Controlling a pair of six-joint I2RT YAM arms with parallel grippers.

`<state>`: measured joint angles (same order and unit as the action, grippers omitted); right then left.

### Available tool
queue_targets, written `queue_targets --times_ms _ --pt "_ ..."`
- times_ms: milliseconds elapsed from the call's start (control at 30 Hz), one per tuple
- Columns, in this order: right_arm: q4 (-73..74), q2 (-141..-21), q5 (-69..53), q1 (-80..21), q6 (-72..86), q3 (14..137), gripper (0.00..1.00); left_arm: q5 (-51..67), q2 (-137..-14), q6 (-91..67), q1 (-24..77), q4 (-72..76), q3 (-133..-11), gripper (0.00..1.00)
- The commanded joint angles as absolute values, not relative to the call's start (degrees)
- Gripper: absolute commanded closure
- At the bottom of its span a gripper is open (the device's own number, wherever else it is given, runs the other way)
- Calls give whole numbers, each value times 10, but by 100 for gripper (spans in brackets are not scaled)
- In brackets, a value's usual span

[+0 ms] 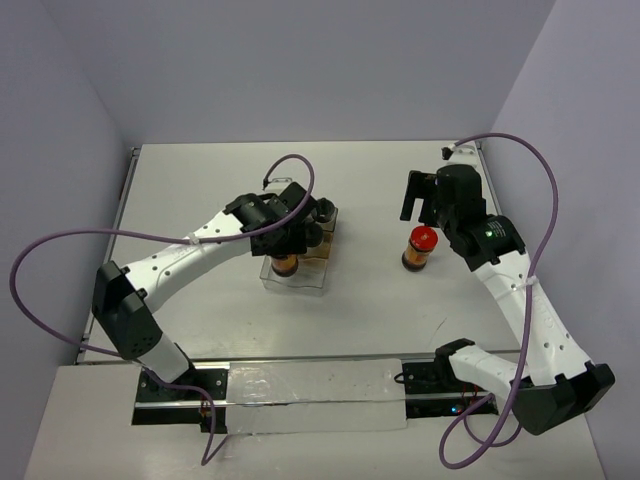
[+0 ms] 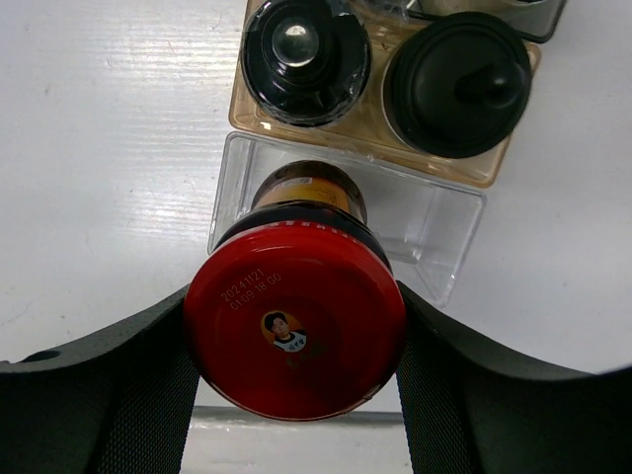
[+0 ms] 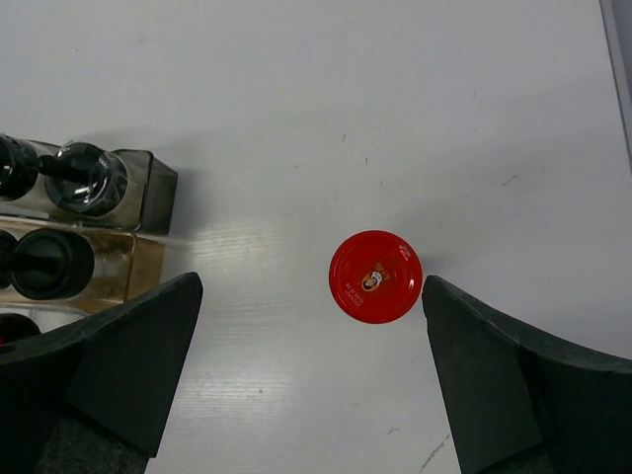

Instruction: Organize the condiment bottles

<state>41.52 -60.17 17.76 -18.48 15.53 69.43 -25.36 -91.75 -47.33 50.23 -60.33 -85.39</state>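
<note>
- The left gripper (image 1: 288, 243) is partly closed and clamps the cap of a red-capped amber jar (image 2: 294, 331). One dark finger (image 2: 118, 380) presses against each side of the cap.
- This held jar stands upright at the near end of the clear tray (image 2: 446, 232), with its brown body reaching down into the tray's transparent near compartment. The pictures do not show whether its base rests on the tray floor.
- Just beyond it, further into the tray, two black-capped jars (image 2: 304, 54) stand side by side in a section that looks amber-tinted. More of the tray lies beyond them, but the wrist view cuts it off.
- From above, the tray sits left of centre on the white surface (image 1: 200, 180), and the left arm reaches over it from the near left.
- The second red-capped jar (image 1: 420, 246) stands upright by itself on the surface, right of the tray and well apart from it.
- The right gripper (image 3: 311, 286) hangs above that lone jar with its jaws spread wide and nothing between them. In its own camera the red cap lies between the two fingers (image 3: 138, 365), closer to the right-hand one, and touches neither.
- Black caps in the tray show at the left edge of the right wrist view.
</note>
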Motion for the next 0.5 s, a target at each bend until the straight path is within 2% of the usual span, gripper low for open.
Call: queue_targets --times_ms 0,467 --pt "400 -604 183 -182 155 714 0 -279 -916 -466 494 -536 -841 90" --pt "395 -599 182 -183 155 700 0 -289 -935 -490 494 -502 -786 90"
